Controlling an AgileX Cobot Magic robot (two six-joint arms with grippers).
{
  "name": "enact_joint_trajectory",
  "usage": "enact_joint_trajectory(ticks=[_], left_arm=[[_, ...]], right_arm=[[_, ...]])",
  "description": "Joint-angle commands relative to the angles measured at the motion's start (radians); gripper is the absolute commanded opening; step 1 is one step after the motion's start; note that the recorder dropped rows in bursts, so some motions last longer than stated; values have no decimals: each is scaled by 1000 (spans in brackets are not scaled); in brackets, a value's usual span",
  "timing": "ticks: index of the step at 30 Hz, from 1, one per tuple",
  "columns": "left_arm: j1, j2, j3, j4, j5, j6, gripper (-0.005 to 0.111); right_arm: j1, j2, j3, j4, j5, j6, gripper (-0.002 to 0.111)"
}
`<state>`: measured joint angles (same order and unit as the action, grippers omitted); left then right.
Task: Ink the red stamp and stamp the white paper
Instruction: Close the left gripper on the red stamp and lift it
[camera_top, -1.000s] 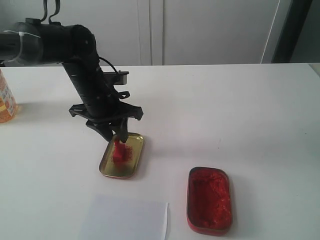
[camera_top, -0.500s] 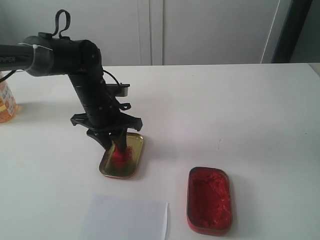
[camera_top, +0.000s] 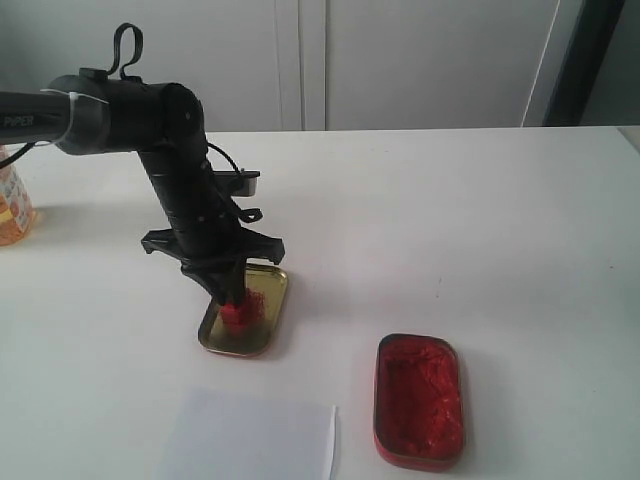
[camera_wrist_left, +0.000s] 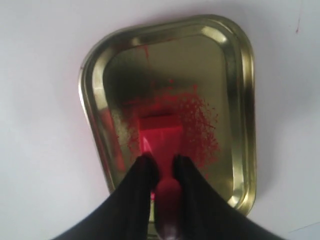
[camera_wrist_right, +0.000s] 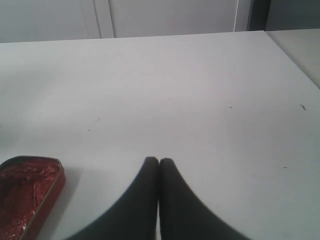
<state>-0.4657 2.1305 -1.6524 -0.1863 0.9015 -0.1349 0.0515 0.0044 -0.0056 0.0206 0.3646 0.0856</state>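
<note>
left fingers (camera_wrist_left: 145, 175) pinching red stamp (camera_wrist_left: 161, 131) handle, stamp upright in gold tin (camera_wrist_left: 241, 100) on desk (camera_top: 450, 220), right fingers (camera_wrist_right: 149, 175) pressed together, white paper (camera_top: 250, 437) nearer, blank

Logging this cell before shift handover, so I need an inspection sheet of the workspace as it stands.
Surface: white table, faint specks.
Job's things: red stamp upright in the gold tin, on red smears; white paper low in the exterior view, no imprint seen; red ink tin open, right of the paper.
Clutter: orange container at the exterior view's left edge.
Grippers: left gripper jaws closed on the stamp's handle; right gripper shut, empty.
Cables: black loop above the left arm.
Surroundings: white panels behind the table.
</note>
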Motion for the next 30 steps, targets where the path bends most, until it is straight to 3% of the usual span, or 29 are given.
enact_joint_trajectory(ticks=[1,19,23,30], left_arm=[[-6,-6,-2,-2,8,2,0],[-16,-130,-75,-9,151,135,0],[-58,-139,-97,-5,225,184,0],[-193,-140,-151,25,286,220,0]], right_arm=[[-3,-4,6,1,-15,0,0],[-3,-4,6,1,-15,24,0],[-3,-4,6,1,-15,24,0],[-3,-4,6,1,-15,24,0]])
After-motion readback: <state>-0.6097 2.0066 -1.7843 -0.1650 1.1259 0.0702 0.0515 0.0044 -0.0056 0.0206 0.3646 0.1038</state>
